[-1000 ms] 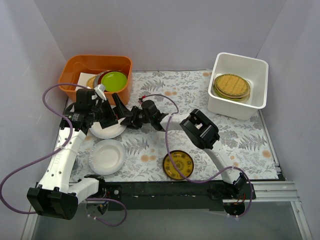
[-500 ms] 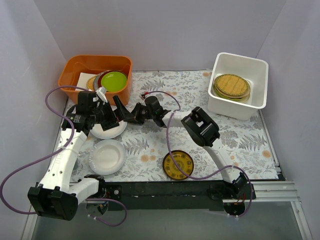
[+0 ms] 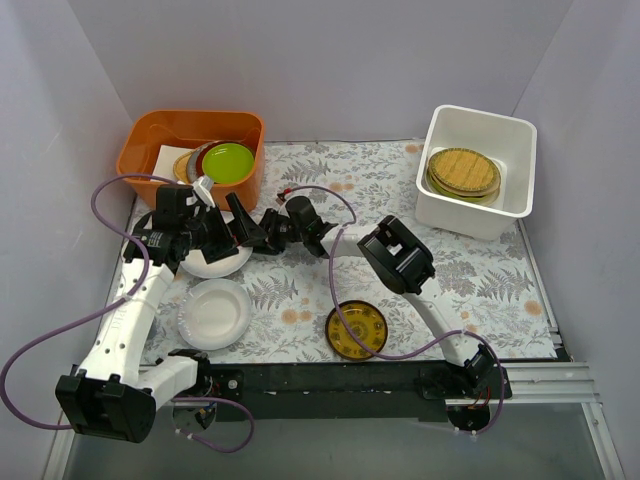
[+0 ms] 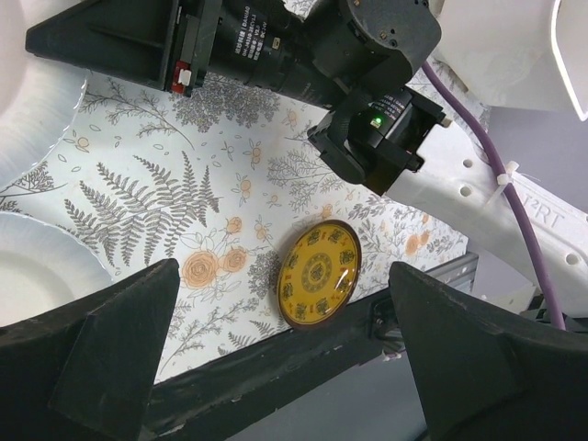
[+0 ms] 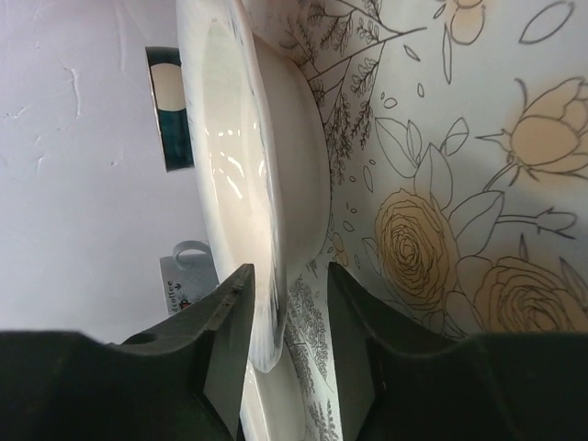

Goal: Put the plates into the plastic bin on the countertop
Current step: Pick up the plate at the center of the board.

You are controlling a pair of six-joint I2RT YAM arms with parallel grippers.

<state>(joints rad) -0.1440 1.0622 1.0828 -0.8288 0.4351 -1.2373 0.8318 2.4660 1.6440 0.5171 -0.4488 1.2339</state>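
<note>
Table (image 3: 480,280) – fern-printed – is seen carrying the plastic bin (image 3: 470,218) at its far right corner, a woven plate (image 3: 464,172) lying inside. At the left, the rim of a white plate (image 5: 276,165) is straddled by the right claw (image 5: 289,276), spread – the left claw (image 4: 283,276) is spread wide.

Left arm (image 3: 125,320) first: white link shells, black joint housings, a purple cable (image 3: 93,205) looping wide off it. Right arm (image 3: 440,322), same livery. Its own purple cable is cinched with a white zip tie (image 4: 503,172). Close up now: a green LED (image 4: 374,120) glows on its black wrist block, with white lettering along the motor barrel (image 4: 266,41) and a small red tab (image 4: 181,74). Jaws matte black, wedge-shaped.
</note>
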